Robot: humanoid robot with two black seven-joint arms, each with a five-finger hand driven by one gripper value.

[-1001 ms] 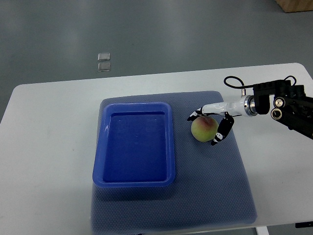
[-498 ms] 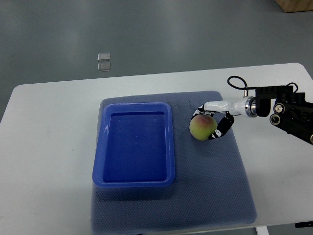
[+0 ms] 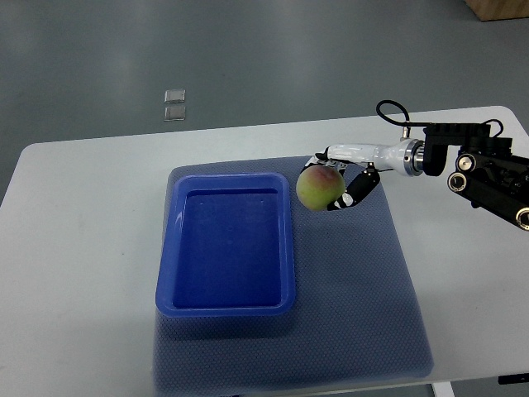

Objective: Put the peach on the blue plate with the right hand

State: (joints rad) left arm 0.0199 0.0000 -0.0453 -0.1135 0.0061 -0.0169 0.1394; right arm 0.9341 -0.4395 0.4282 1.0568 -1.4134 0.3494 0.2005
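Top view, the only one. The round yellow-green peach with a reddish blush [image 3: 321, 188] is seen right of frame centre, held by the right hand [image 3: 343, 184], whose arm enters from the right edge. The black-tipped fingers [image 3: 357, 187] are curled round the fruit's right and upper sides; its left half is left bare. The peach appears raised off the grey-blue textured mat [image 3: 364, 306], judged from how it sits over the mat's upper area, though contact cannot be fully ruled out from this steep angle.

The deep blue rectangular plastic plate [image 3: 167, 273] is at frame centre-left, on the mat, with nothing in it. The peach is just beside the plate's upper right corner, apart from it and not yet over the basin. The left hand is not shown. The white tabletop [image 3: 74, 248] carries the mat.

Risks, as judged:
- The grip looks one-sided; the round, smooth fruit could be rolled out toward the left if the carry is jerked.
- The plate has a raised rim; if the fruit is carried too low, that rim could be clipped and the light plate shoved across the mat.
- If released near the rim rather than over the middle, the peach could be bounced or rolled back out onto the mat.
- Squeezing harder to compensate could bruise the soft fruit.
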